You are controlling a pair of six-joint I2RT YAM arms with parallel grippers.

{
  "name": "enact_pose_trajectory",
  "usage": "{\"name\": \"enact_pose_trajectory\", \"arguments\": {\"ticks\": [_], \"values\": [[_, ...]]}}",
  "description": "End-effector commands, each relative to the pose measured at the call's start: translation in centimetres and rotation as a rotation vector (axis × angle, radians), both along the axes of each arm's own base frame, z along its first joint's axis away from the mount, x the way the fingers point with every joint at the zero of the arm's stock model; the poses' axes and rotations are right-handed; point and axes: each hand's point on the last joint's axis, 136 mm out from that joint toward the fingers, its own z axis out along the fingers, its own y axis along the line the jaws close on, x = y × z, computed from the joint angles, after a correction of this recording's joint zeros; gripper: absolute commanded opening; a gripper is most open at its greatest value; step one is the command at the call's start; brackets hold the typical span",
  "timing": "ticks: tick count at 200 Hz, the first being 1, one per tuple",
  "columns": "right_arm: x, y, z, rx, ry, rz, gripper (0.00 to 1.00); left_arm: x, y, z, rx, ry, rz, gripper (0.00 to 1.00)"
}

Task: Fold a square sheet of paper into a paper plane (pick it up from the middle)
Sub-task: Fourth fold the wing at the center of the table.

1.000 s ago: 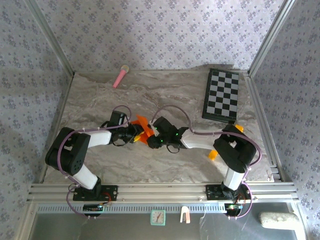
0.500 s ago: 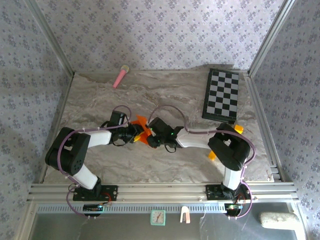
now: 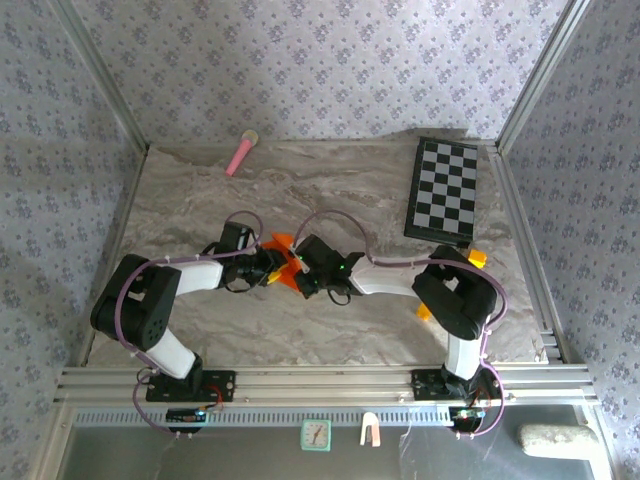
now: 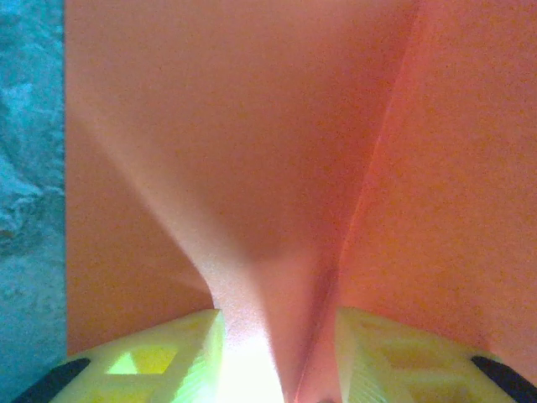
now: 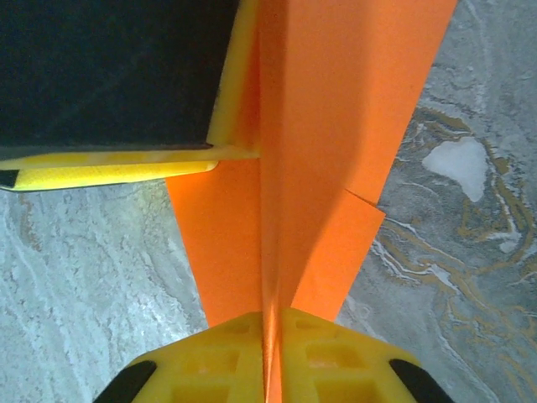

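- so, where to look for the orange paper [image 3: 283,243]?
- near the middle of the table [image 3: 300,190], between the two arms. folded along a centre ridge, with flaps sloping off to either side.
- and how to describe the right gripper [image 5: 270,319]?
- pressed together on that ridge. from the right wrist, shows yellow fingers [image 5: 210,361] flat against both faces of the fold, with nothing but paper between them.
- same for the left gripper [image 4: 277,319]?
- not quite. closes only partway, going by the left wrist view, with a bulging pleat of paper funnelled down through the gap and touching both sides. probably not a grip, though hard to be sure so close up and under such glare.
- any meeting of the two?
- yes. from above, come nearly tip to tip over the paper, one from the left, one from the right. from the right wrist, also shows one finger [image 5: 126,172] of the left gripper lying sideways, its tip on the paper just beside the ridge.
- anything else worth noting?
- pink stick [image 3: 241,152] at the back edge of the table, left of centre, and checkerboard [image 3: 443,188] at the far right, both well apart from the paper. small orange block [image 3: 478,257] just beside the checkerboard's near corner.
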Motion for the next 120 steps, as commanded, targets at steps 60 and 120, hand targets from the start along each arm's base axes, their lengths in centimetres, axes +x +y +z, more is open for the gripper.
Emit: {"name": "enact_pose_trajectory", "arguments": {"ticks": [60,120], "values": [[-0.8,1.2,-0.2,0.099,0.138,0.076,0.04,-1.1,1.2,-1.2,0.080,0.058,0.020,0.31],[-0.5,1.1,-0.7,0.213,0.275,0.058,0.03,-1.0,1.3,-0.1,0.082,0.031,0.018,0.27]]}}
